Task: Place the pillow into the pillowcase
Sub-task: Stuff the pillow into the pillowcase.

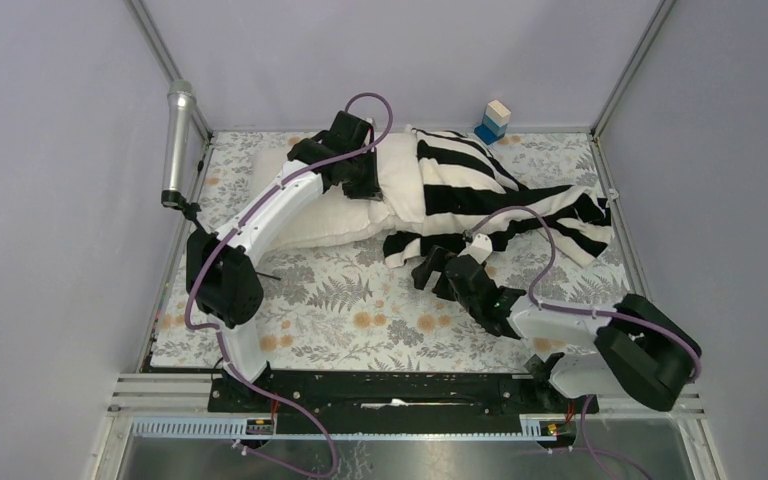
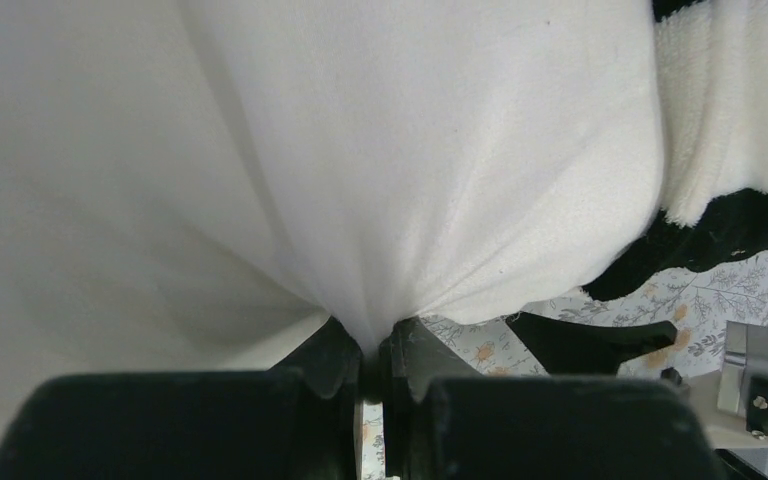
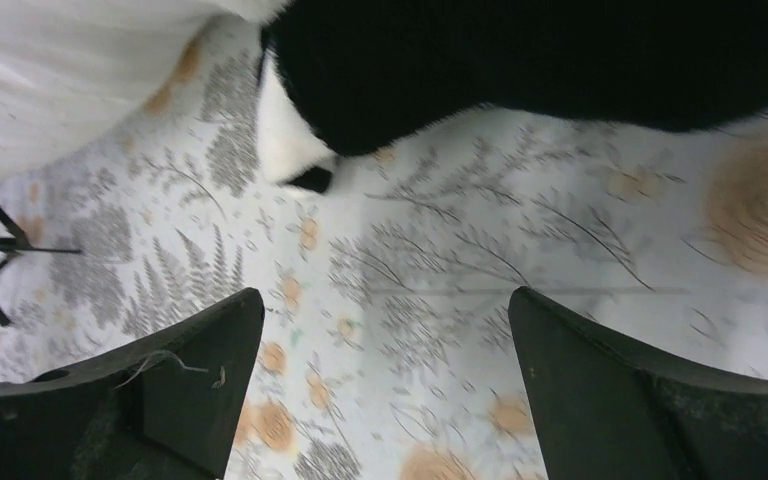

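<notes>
Two grips differ: left jaws pinch the bare end of the plump cream fabric pillow [image 1: 400, 180], left of the limp black-and-white striped pillowcase [image 1: 480, 190], probably to push it in; right jaws spread, empty, beside its near edge.

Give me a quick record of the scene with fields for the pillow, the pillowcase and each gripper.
pillow: cream, lying on the floral table cover, the end toward the right arm covered by the pillowcase
pillowcase: black-and-white striped, bunched over that end, the rest limp on the table
left gripper: shut on a pinch of pillow fabric
right gripper: open, empty, above the cover beside the pillowcase's near edge
</notes>
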{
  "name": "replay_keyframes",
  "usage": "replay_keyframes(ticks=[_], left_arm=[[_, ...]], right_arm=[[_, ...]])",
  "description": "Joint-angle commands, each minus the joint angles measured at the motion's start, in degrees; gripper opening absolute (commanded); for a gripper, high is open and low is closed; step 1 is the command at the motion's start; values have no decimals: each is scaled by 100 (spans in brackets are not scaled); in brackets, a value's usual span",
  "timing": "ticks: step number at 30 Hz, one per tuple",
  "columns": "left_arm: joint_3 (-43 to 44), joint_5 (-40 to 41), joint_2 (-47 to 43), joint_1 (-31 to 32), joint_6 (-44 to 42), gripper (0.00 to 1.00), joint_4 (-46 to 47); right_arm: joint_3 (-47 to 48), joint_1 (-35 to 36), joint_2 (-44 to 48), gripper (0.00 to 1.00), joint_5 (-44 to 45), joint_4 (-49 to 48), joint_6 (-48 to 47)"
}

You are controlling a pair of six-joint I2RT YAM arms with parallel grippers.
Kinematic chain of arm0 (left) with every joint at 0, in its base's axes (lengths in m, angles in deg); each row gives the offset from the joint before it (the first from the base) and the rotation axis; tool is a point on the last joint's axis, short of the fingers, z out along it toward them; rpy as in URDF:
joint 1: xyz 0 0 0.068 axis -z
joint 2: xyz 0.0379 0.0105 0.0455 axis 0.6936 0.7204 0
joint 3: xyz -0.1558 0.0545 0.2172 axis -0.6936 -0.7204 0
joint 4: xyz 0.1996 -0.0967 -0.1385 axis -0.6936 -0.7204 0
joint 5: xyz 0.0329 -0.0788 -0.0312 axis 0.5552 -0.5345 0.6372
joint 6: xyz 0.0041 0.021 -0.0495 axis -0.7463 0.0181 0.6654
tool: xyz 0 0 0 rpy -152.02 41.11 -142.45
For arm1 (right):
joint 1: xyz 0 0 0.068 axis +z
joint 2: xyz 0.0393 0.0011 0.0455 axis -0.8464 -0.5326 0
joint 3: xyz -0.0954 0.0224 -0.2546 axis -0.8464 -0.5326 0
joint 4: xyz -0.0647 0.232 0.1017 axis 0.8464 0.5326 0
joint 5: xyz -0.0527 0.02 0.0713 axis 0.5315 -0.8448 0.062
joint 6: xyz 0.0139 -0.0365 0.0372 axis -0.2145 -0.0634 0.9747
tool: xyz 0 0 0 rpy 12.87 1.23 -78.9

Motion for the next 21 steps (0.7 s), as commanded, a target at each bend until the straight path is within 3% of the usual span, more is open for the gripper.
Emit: replay_keyframes(ticks=[1, 5, 8, 17, 19, 20, 21], left_arm=[[374, -69, -3, 72, 9, 0, 491], [364, -86, -29, 72, 14, 0, 484], [423, -89, -19, 72, -3, 0, 424], [621, -54, -17, 107, -67, 0, 294], [695, -41, -12, 166, -137, 0, 221], [711, -22, -34, 218, -176, 0, 211], [713, 33, -72, 283, -215, 0, 204]], right_arm=[[16, 33, -700, 100, 353, -2504, 281], [134, 35, -1266, 100, 505, -3223, 316], [243, 22, -1529, 100, 1004, -3092, 535], [870, -148, -2137, 99, 1330, -2966, 295], [1040, -200, -2164, 89, 1287, -2894, 62], [1106, -214, -2101, 79, 1268, -2830, -86], [1189, -221, -1990, 61, 1320, -2641, -226]])
